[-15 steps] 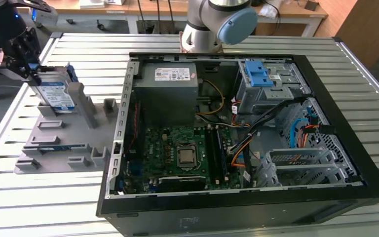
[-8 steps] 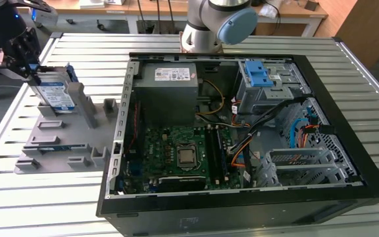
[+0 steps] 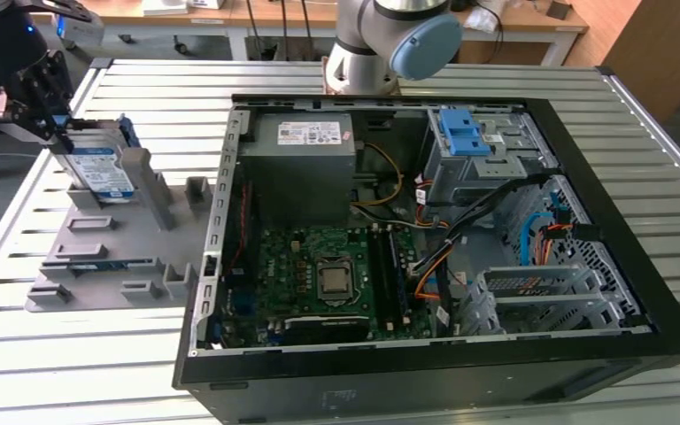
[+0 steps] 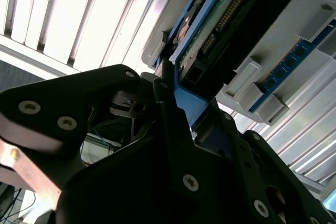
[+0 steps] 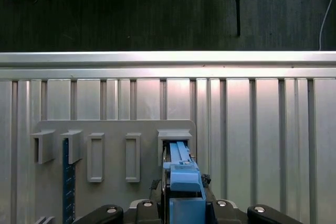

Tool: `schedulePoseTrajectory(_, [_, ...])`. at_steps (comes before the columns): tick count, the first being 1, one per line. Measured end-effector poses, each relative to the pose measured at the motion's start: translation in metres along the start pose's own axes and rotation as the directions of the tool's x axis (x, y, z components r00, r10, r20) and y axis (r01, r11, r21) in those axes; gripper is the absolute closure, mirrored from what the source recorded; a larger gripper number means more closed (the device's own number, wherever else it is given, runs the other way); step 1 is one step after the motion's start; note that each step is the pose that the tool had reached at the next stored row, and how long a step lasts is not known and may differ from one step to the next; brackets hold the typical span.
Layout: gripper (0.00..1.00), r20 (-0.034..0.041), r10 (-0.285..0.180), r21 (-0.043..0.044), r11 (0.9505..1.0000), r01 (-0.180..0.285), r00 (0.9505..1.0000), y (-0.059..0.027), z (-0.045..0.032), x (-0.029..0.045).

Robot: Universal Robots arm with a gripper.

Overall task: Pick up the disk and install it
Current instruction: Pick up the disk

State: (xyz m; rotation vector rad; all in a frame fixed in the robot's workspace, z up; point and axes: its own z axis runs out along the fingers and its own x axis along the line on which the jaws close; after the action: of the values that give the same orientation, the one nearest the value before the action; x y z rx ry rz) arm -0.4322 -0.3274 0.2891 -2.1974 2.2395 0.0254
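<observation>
The disk (image 3: 99, 173) stands on edge in a slot of the grey holder plate (image 3: 127, 266) at the exterior view's left, its white-and-blue label facing out. My gripper (image 3: 66, 124) comes down on its top edge, with a finger on each side of the blue carrier rail. In the first wrist view the disk (image 5: 179, 161) shows edge-on in its slot, held between my gripper's (image 5: 182, 184) black fingers. In the second wrist view the disk's circuit-board side (image 4: 231, 19) and blue rail (image 4: 191, 106) sit against the fingers (image 4: 167, 85). The gripper is shut on the disk.
An open computer case (image 3: 623, 292) lies on the slatted metal table (image 3: 81, 372) to the exterior view's right of the holder. Inside are a grey power-supply box (image 3: 305, 142), a motherboard (image 3: 316, 274) and a drive bay with blue latches (image 3: 464, 133). A blue strip (image 5: 65, 182) stands in another holder slot.
</observation>
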Motion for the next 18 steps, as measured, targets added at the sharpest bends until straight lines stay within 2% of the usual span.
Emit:
schedulePoseTrajectory(8, [0.64, 0.0000, 0.000, 0.0001, 1.0000, 0.000, 1.0000, 0.0000, -0.0023, 0.0000])
schedulePoseTrajectory(18, [0.64, 0.0000, 0.000, 0.0001, 1.0000, 0.000, 1.0000, 0.0001, -0.0106, -0.0002])
